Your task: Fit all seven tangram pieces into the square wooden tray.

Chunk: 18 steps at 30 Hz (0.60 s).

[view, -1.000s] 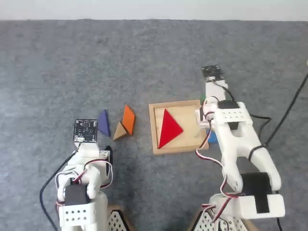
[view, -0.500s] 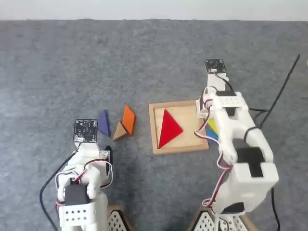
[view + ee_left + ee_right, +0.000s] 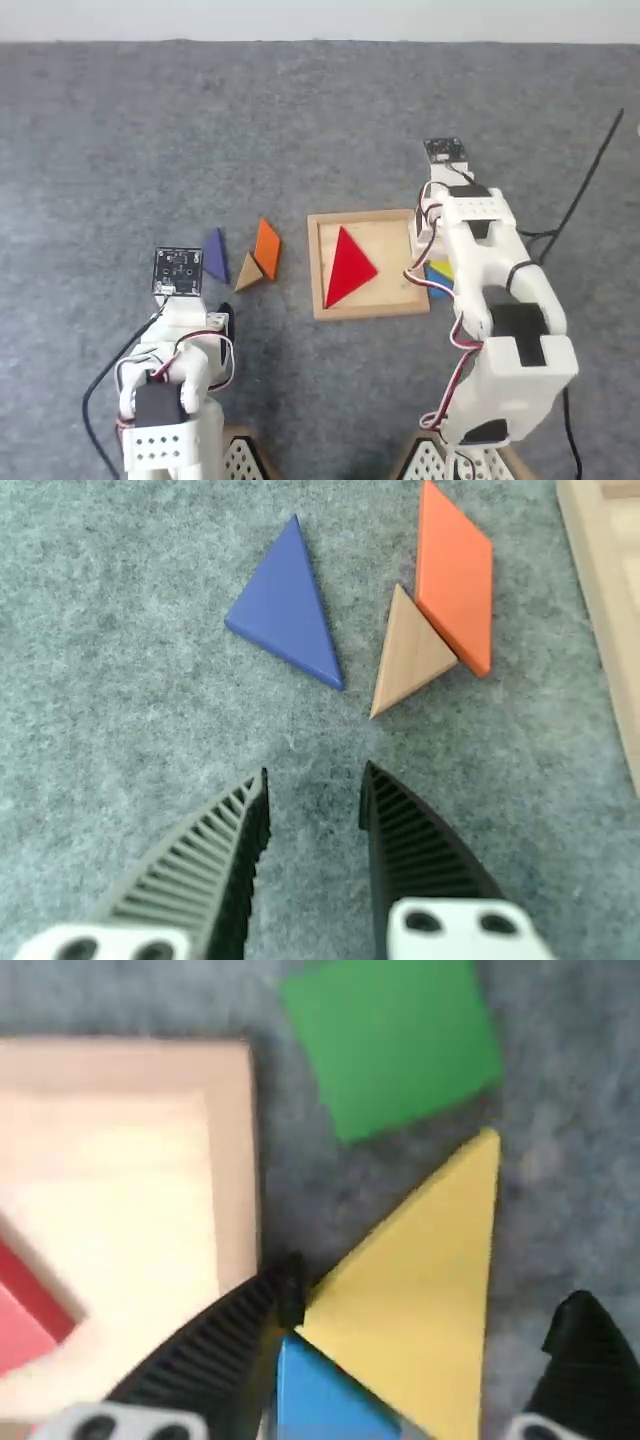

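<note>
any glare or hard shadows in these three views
High view: flat, even light, no glare on the tray and no hard shadows on the mat. Left wrist view: a soft dark patch on the mat between the tips of the left gripper. Right wrist view: the tray's wood is the brightest area, with no hot spot.
</note>
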Each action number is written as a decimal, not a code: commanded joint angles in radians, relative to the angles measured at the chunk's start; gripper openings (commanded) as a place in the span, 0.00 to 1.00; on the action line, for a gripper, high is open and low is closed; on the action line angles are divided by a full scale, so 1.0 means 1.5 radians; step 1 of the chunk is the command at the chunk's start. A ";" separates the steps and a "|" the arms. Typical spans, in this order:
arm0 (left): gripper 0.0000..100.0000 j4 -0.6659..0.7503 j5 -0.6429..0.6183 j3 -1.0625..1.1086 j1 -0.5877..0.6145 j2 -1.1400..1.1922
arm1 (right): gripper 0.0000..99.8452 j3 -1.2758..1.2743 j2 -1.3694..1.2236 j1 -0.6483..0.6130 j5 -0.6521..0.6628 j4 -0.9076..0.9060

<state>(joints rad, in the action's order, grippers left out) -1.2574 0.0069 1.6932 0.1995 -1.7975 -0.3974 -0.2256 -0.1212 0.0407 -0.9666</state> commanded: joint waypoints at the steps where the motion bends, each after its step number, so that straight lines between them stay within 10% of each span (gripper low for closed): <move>1: 0.15 -0.002 -0.005 -0.006 0.001 -0.012 | 0.39 -0.008 0.074 -0.018 0.014 -0.027; 18: 0.15 -0.002 -0.005 -0.006 0.001 -0.012 | 0.39 -0.012 0.019 -0.019 0.062 -0.034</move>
<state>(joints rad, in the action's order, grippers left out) -1.2574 0.0069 1.6932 0.1995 -1.7975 -0.4803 -0.1718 -0.1396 0.1189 -1.0111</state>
